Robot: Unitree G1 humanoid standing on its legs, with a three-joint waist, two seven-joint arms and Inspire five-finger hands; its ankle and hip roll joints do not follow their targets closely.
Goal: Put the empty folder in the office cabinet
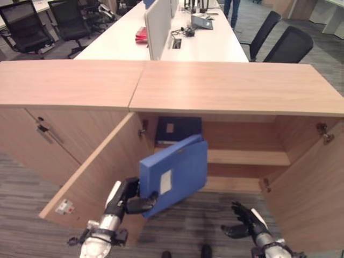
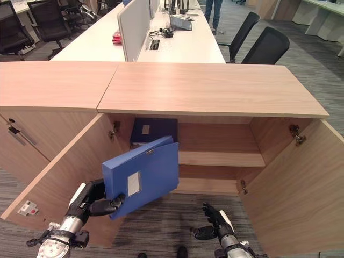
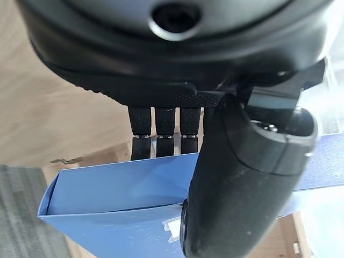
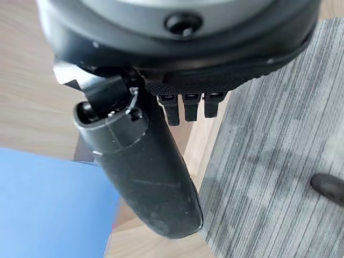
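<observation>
My left hand pinches the blue folder at lower centre, long axis tilting up-right toward the cabinet opening; right hand relaxed, empty.

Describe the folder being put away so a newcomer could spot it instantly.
Find the long wooden office cabinet with its doors swung open. Before its opening, the left robot hand grips a bright blue box folder, tilted, white-labelled; the dark navy folder lies flat inside, shelved.

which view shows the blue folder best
The right eye view: the whole blue folder shows, pinched at its lower corner by the left hand before the open cabinet. The left eye view is similar. Both wrist views catch just part of it.
</observation>
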